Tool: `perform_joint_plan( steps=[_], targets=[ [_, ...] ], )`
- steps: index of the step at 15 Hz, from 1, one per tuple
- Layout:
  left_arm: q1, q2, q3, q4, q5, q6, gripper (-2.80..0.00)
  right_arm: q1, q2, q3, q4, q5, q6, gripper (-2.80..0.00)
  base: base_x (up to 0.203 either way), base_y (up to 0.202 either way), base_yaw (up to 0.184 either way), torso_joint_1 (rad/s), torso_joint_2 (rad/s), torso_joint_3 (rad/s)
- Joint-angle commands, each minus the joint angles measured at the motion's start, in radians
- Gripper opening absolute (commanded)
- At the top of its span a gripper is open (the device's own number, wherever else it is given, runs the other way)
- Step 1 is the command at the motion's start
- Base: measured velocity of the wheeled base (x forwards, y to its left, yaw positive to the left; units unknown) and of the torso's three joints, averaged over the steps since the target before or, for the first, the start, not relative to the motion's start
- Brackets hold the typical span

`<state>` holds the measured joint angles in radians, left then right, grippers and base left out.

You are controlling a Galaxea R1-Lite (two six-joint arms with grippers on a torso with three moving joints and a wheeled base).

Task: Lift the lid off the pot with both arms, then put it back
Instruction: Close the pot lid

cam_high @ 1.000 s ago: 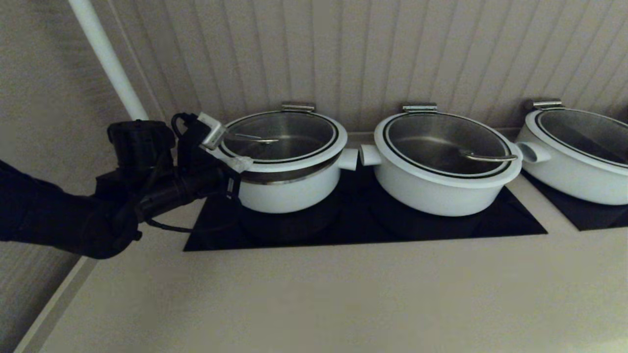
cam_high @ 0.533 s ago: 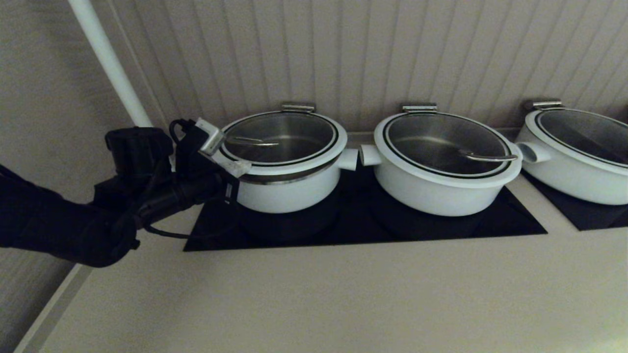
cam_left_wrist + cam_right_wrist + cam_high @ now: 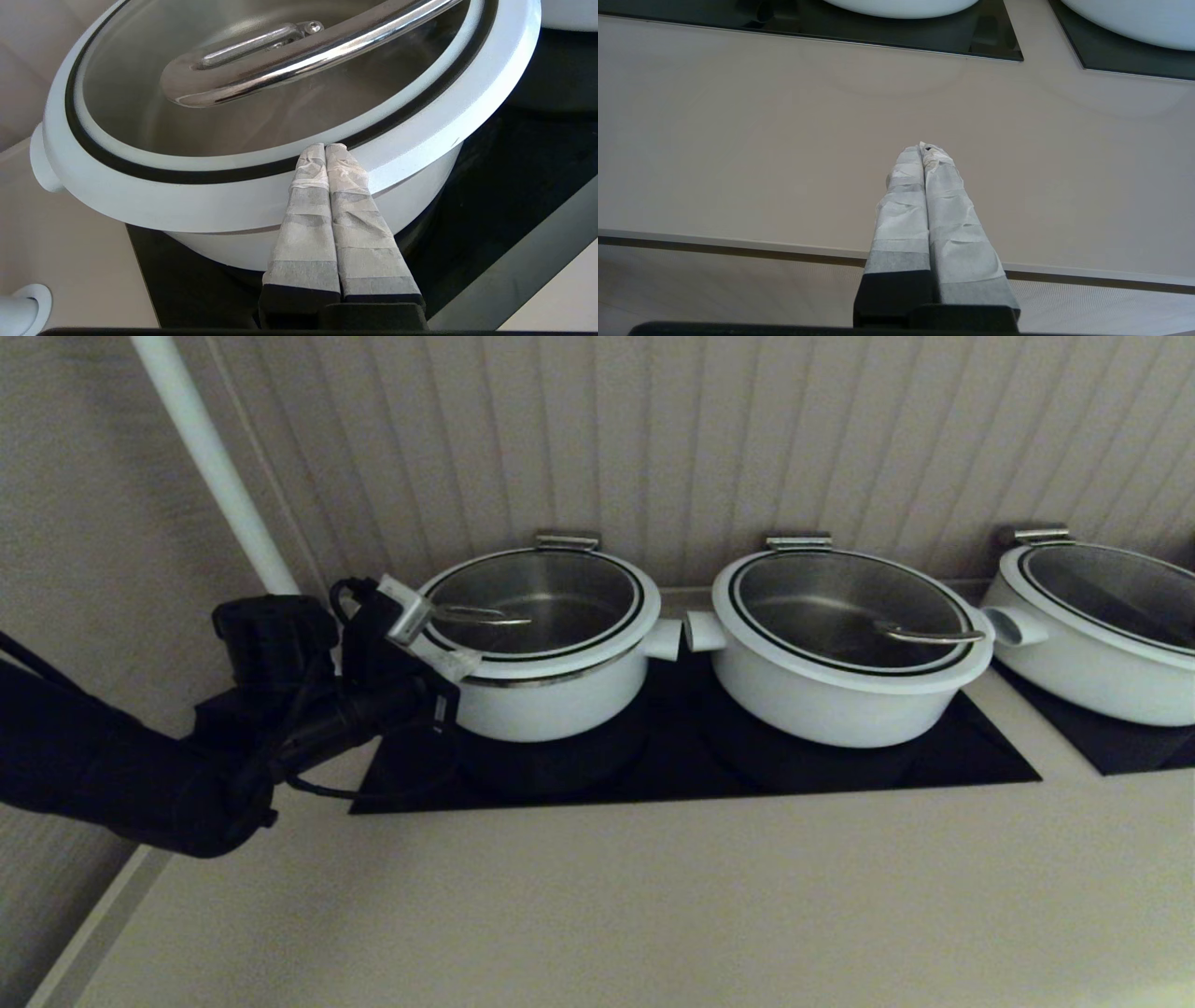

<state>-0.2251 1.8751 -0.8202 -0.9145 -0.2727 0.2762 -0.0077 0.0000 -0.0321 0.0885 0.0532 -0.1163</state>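
Note:
The lid (image 3: pixel 532 602), glass with a broad white rim and a slim steel handle (image 3: pixel 481 615), sits on the straight-sided white pot (image 3: pixel 541 705) at the left of the black hob; a thin dark line shows under its rim. My left gripper (image 3: pixel 462 658) is shut, fingers pressed together with nothing between them, tips lying against the lid's white rim at its left front. In the left wrist view the tips (image 3: pixel 325 147) reach the lid's black ring (image 3: pixel 187 176). My right gripper (image 3: pixel 927 148) is shut and empty over the bare counter near its front edge, out of the head view.
A wider taper-sided white pot (image 3: pixel 840 695) with its own lid stands just right of the task pot, side handles nearly touching. A third pot (image 3: pixel 1092 653) is at the far right. A white pipe (image 3: pixel 215 467) and the ribbed wall stand close behind.
The lid has come down: the steel band showing under its rim has shrunk to a thin line. My left arm has sunk a little with it.

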Motion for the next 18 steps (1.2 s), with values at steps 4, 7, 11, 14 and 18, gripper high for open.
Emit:
perform_joint_plan(
  steps=[4,7,11,14,18],
  targets=[
    [0.000,0.017,0.001,-0.006,-0.002,0.003,-2.80,0.000,0.000,0.000,0.000,0.000,0.000,-2.80,0.000,0.000,0.000,0.000,0.00,0.000],
    [0.000,0.023,0.005,-0.006,0.000,0.003,-2.80,0.000,0.000,0.000,0.000,0.000,-0.002,-2.80,0.000,0.000,0.000,0.000,0.00,0.000],
    [0.000,0.045,0.032,-0.080,0.008,0.001,-2.80,0.000,0.000,0.000,0.000,0.000,-0.001,-2.80,0.000,0.000,0.000,0.000,0.00,0.000],
    [0.001,0.047,0.081,-0.127,0.019,-0.001,-2.80,0.000,0.000,0.000,0.000,0.000,-0.002,-2.80,0.000,0.000,0.000,0.000,0.00,0.000],
    [0.001,0.041,0.087,-0.129,0.020,-0.002,-2.80,0.000,0.000,-0.001,0.000,0.000,-0.001,-2.80,0.000,0.000,0.000,0.000,0.00,0.000]
  ],
)
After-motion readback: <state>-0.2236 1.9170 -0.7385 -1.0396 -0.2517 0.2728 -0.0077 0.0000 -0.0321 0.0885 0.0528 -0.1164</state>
